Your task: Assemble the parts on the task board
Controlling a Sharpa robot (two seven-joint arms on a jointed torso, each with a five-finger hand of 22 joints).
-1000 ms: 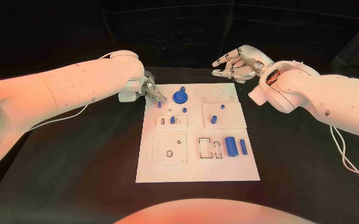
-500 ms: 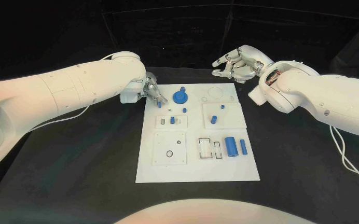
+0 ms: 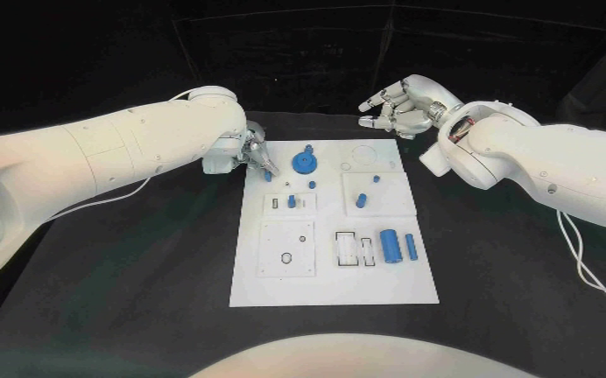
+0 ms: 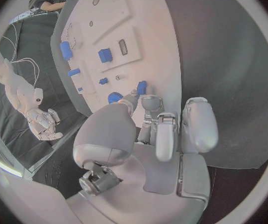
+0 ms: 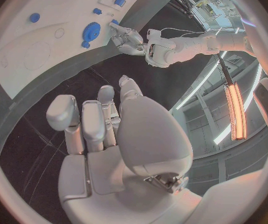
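The white task board (image 3: 331,286) lies mid-table. My left hand (image 3: 243,154) sits at its far left corner, thumb and a finger closed above a small blue peg (image 3: 268,178) that stands against the board; the peg (image 4: 141,87) shows just past the fingertips (image 4: 148,102). Beside it lies a blue gear (image 3: 303,164), also seen as the gear (image 4: 114,97) behind the thumb. My right hand (image 3: 402,108) hovers off the board's far right corner, fingers loosely curled and holding nothing. The right hand (image 5: 103,129) looks toward the gear (image 5: 91,31) and the left hand (image 5: 129,39).
Small blue pieces stand mid-board at one spot (image 3: 292,201) and another (image 3: 362,201). Two blue cylinders (image 3: 389,245) lie near the board's right side beside slotted frames (image 3: 346,250). Black table (image 3: 139,264) surrounds the board.
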